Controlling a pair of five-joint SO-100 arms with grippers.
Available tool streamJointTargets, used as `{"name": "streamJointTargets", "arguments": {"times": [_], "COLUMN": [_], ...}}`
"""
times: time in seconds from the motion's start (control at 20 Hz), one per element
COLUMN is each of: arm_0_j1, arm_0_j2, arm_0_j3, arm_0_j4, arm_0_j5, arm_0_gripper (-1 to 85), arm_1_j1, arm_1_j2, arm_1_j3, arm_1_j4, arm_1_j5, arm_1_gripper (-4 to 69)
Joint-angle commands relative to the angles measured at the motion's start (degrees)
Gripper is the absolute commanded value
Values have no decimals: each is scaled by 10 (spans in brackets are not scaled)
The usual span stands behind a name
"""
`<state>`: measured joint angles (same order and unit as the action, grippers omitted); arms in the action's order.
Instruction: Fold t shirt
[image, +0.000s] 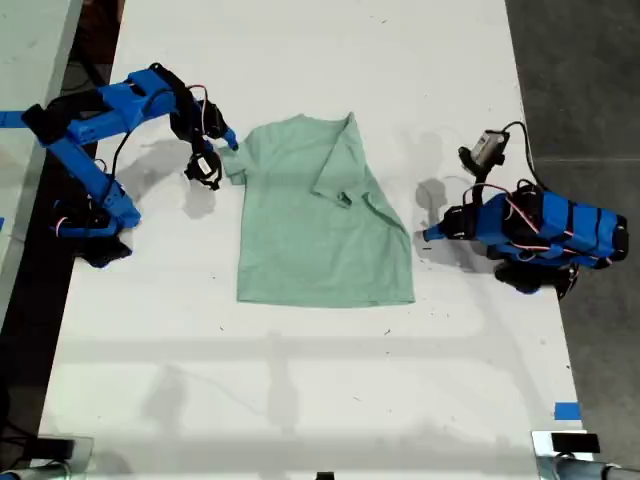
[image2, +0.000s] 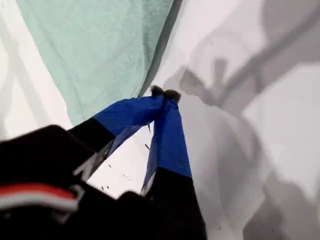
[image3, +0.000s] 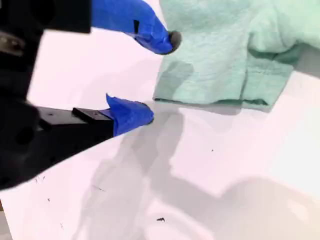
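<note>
White tabletop (image: 300, 400) carries the t shirt (image: 320, 240) at centre, long axis running 12 to 6, one sleeve already folded in; my second gripper (image3: 147, 82), open and empty, sits just beside the unfolded sleeve at 9 o'clock, my first gripper (image2: 165, 93) pinched empty at 3.

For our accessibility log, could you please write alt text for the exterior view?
A mint t shirt lies on a white table, one sleeve folded inward. My second claw, open, is at its sleeve on the exterior view's left; my first claw, shut, sits on that view's right.
</note>
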<state>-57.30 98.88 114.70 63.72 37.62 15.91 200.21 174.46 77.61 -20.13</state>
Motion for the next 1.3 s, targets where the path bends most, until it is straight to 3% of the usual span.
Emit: {"name": "streamJointTargets", "arguments": {"times": [0.0,0.2,0.25,0.3,0.6,0.85,1.05,1.25], "arm_0_j1": [-5,-27,-21,-13,31,54,75,159], "arm_0_j2": [-37,-262,-295,-313,-236,-64,6,-12], "arm_0_j3": [-25,-81,-89,-92,-71,-109,-209,-314], "arm_0_j4": [6,54,55,54,71,165,209,209], "arm_0_j5": [-8,2,4,0,-64,-124,-131,-123], "arm_0_gripper": [166,181,128,2,-3,-3,-3,-3], "arm_1_j1": [-4,-5,-5,-6,-6,-6,-6,-5], "arm_1_j2": [4,4,4,4,4,4,4,4], "arm_1_j3": [31,31,31,31,31,31,31,31], "arm_1_j4": [0,0,0,0,0,0,0,0], "arm_1_j5": [-3,-4,-3,-3,-3,-3,-3,-4], "arm_1_gripper": [-19,-19,-19,-19,-19,-19,-19,-19]}}
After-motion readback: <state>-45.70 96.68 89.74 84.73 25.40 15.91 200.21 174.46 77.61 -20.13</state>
